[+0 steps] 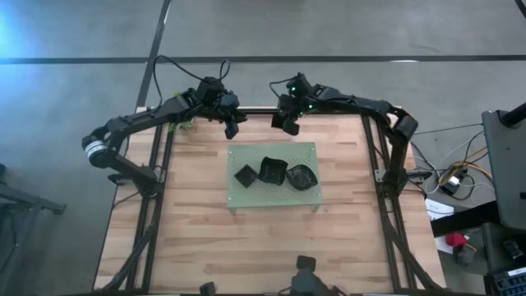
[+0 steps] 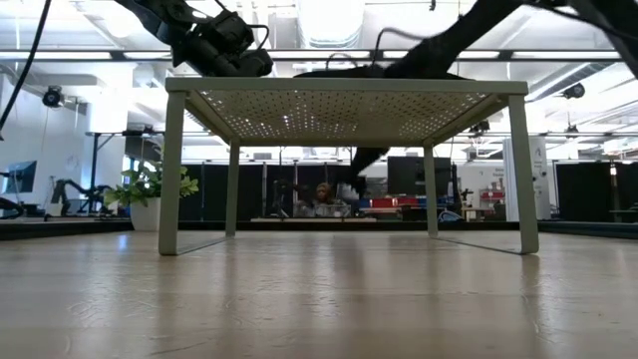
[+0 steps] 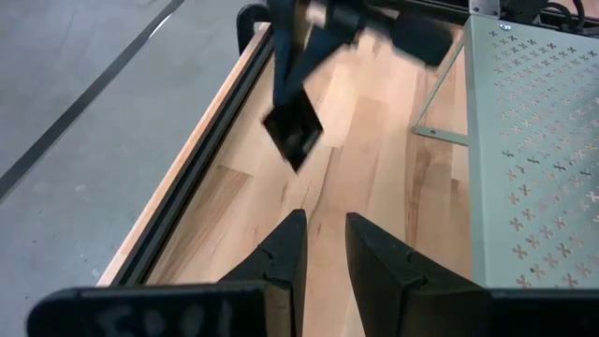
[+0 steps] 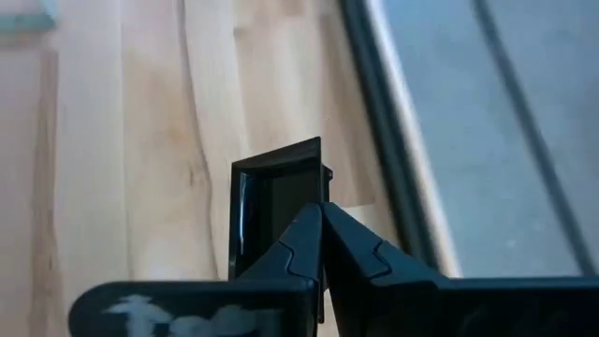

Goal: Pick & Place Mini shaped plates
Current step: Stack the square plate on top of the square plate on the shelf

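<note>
A small black square plate [image 3: 293, 131] hangs above the wood near the table's far edge, with my right gripper [image 4: 322, 211] shut on it. The same gripper [image 1: 289, 125] stands just beyond the far edge of the light green perforated mat [image 1: 273, 197]. The mat stands raised on legs. Three more black dishes [image 1: 246, 175] [image 1: 272, 171] [image 1: 301, 176] sit on top of it. My left gripper [image 3: 324, 225] hovers to the left of the held plate, its fingers a little apart and nothing between them. It also shows from above [image 1: 233, 129]. My right gripper pinches the square plate by its rim on one side [image 4: 314, 192] between its two fingers. The fingers slant down from above. The plate hangs below them, tilted with one corner lowest [image 3: 298, 167], clear of the table.
A small leafy plant [image 1: 182, 125] stands at the far left, behind my left arm. The mat's legs [image 2: 169, 170] stand on the wood. The black frame rail [image 3: 201, 178] runs along the table's far edge. Bare wood [image 1: 271, 247] lies on the mat's near side.
</note>
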Available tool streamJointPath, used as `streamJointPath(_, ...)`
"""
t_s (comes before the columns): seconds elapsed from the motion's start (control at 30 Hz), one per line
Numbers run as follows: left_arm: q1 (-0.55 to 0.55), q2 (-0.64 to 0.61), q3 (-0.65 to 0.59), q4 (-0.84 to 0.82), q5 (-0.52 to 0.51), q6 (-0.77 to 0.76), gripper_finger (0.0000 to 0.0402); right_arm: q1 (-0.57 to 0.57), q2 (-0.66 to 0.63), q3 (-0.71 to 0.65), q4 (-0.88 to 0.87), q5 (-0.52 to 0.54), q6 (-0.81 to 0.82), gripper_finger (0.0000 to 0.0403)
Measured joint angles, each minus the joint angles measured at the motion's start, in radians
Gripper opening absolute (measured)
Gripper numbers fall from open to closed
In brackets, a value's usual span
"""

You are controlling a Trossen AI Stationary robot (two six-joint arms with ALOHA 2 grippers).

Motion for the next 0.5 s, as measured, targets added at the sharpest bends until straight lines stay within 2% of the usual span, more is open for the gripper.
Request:
streamJointPath(0.2,0.0,0.0,0.0,0.017,0.0,0.003,0.0071,0.0,-0.132,0.0,0.019,0.124,0.016,0.0007)
streamJointPath(0.5,-0.094,-0.001,0.0,0.254,-0.025,0.065,0.0071,0.029,-0.322,0.0,0.025,0.135,0.116,0.0008)
